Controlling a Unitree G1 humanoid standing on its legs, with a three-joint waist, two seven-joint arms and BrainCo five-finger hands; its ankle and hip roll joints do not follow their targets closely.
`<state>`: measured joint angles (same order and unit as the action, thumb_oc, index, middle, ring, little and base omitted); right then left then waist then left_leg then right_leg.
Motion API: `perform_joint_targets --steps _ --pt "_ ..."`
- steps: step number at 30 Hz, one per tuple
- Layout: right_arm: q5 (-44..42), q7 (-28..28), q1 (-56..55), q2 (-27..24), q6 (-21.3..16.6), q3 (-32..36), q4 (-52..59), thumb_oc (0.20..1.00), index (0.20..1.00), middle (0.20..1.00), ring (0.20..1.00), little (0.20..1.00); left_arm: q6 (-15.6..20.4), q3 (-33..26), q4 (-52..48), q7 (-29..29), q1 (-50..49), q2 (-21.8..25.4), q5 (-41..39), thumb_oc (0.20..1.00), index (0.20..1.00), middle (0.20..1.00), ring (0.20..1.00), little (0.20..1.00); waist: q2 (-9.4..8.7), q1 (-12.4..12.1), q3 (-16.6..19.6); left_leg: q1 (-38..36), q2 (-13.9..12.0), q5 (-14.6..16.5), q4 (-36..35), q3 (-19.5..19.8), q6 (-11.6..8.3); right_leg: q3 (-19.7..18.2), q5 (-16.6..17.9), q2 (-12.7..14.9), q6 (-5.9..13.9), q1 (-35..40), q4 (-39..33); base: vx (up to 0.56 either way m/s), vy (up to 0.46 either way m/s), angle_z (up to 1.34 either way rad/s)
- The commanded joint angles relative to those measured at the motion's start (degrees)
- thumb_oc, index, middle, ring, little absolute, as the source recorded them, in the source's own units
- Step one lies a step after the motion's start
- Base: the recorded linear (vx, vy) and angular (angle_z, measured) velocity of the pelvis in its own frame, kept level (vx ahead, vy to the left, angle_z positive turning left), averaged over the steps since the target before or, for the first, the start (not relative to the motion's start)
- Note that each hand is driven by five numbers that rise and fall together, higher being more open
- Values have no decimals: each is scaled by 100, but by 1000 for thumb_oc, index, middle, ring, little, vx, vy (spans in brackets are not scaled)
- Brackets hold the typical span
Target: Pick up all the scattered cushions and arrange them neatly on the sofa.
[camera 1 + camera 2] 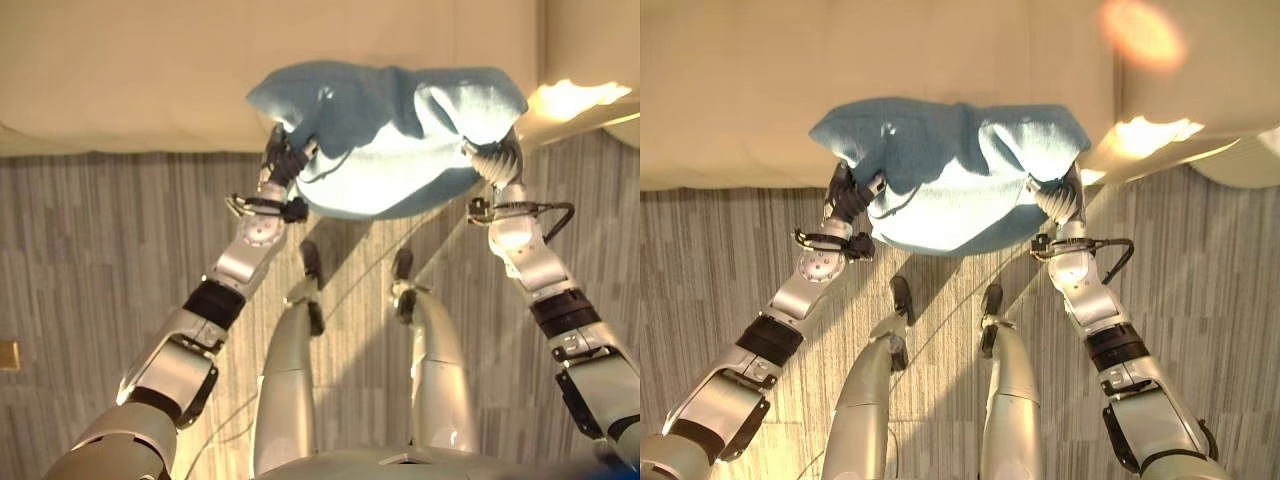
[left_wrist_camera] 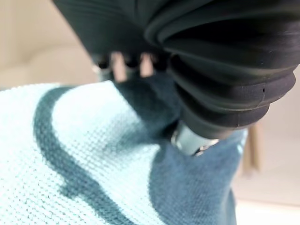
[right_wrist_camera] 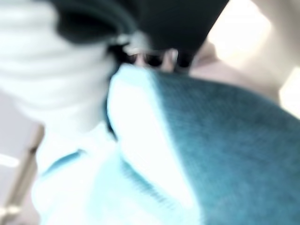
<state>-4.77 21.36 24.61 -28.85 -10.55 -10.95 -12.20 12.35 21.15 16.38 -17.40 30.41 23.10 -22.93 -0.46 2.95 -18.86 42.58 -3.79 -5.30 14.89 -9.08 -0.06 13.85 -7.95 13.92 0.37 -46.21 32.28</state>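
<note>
Gripping one blue cushion (image 1: 385, 135) between two hands, up off the striped floor (image 1: 90, 260) and level with the front edge of the cream sofa (image 1: 130, 70). At the left end, left hand (image 1: 285, 155) pressed into the fabric, fingers (image 2: 129, 61) curled behind the bunched knit and the thumb dug into the near, upper face, so clamped on the cushion. At the right end, right hand (image 1: 1058, 197) matched to it, fingers (image 3: 154, 58) hooked behind the cloth, likewise closed on the cushion. Held at both ends most likely because a soft, floppy thing sags from a single grip; sagging a little in the middle even so, with the corners pulled up into peaks by the two hands. Lying with its long axis across, from left hand to right, roughly parallel to the sofa's front edge, broad face tipped toward the seat, sunlit side turned up toward me. Carried this way, probably ready to go forward onto the seat without any turning. Not yet resting on the sofa.
</note>
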Motion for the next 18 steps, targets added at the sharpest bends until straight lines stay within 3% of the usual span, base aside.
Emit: perform_joint_targets --steps 1,3,8,9,15,18 --pt "161 -122 50 215 -577 -212 38 200 200 200 200 200 716 143 -342 237 -78 -330 106 200 200 200 200 200 66 109 890 -687 -122 359 -247 367 -642 -41 527 -94 722 1203 -1307 160 29 9" --pt "206 -218 -418 297 -600 -91 255 200 200 200 200 200 715 51 -607 288 -532 -309 209 200 200 200 200 200 29 80 996 -1453 -50 407 -501 294 -615 44 611 -95 807 1998 -1677 217 66 4" --pt "329 -422 -792 328 -543 -89 440 200 200 200 200 200 659 3 -849 349 -1013 -252 429 200 200 200 200 200 -22 54 1137 -2295 -36 507 -703 186 -541 103 703 -92 884 2884 -2073 186 74 -7" --pt "316 -528 -891 377 -499 -137 473 200 200 200 200 200 614 -31 -887 399 -1231 -243 436 200 200 200 200 200 -59 26 1240 -2633 -39 671 -687 116 -497 90 671 -79 914 3231 -2202 110 53 -8" --pt "413 -726 -1107 494 -389 -249 518 200 200 200 200 200 475 -20 -836 491 -1621 -322 433 200 200 200 200 200 -197 -70 1488 -3367 57 960 -764 1 -344 36 832 -27 1056 3921 -2494 155 120 -10" --pt "451 -828 -1248 521 -343 -229 499 200 200 200 200 200 393 27 -789 587 -1785 -362 366 200 200 200 200 200 -218 -77 1521 -3723 193 1055 -918 27 -152 -130 1062 52 1167 3933 -2068 98 145 -24"
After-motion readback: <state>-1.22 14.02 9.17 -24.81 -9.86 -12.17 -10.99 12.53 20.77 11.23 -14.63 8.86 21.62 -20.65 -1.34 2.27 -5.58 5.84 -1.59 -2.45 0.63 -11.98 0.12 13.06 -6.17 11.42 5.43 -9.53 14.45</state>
